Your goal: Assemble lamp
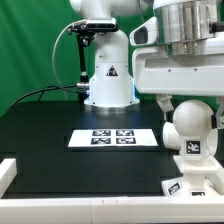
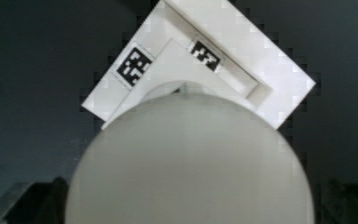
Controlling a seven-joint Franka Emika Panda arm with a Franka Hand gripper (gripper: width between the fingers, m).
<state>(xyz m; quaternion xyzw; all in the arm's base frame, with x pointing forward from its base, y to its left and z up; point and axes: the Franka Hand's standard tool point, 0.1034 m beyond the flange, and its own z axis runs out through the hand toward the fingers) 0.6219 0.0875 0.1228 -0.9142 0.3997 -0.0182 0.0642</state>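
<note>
White plastic bulb [image 1: 190,124]: standing neck-down at the exterior view's right, on the square lamp base [image 1: 200,187].
Pincer [image 1: 190,104]: open around the bulb's round head, one finger down each side. The tips themselves are mostly hidden.
Wrist view: the bulb [image 2: 194,150] fills the frame. Beyond it the base [image 2: 202,55] shows a white top and two tags, skewed at an angle to the camera.
Contact: neck and base are touching.
Tabletop [image 1: 45,135]: black, with the marker board [image 1: 114,138] lying flat in the middle, well apart from the action.
Shade: lying behind the bulb in the exterior view.
Step in hand: by my reading, seating the bulb into the base, the first join of the lamp.
Next move calls for: closing the fingers on the bulb, then probably a twist to fix it. The socket is hidden under the bulb, so alignment is the risk.
</note>
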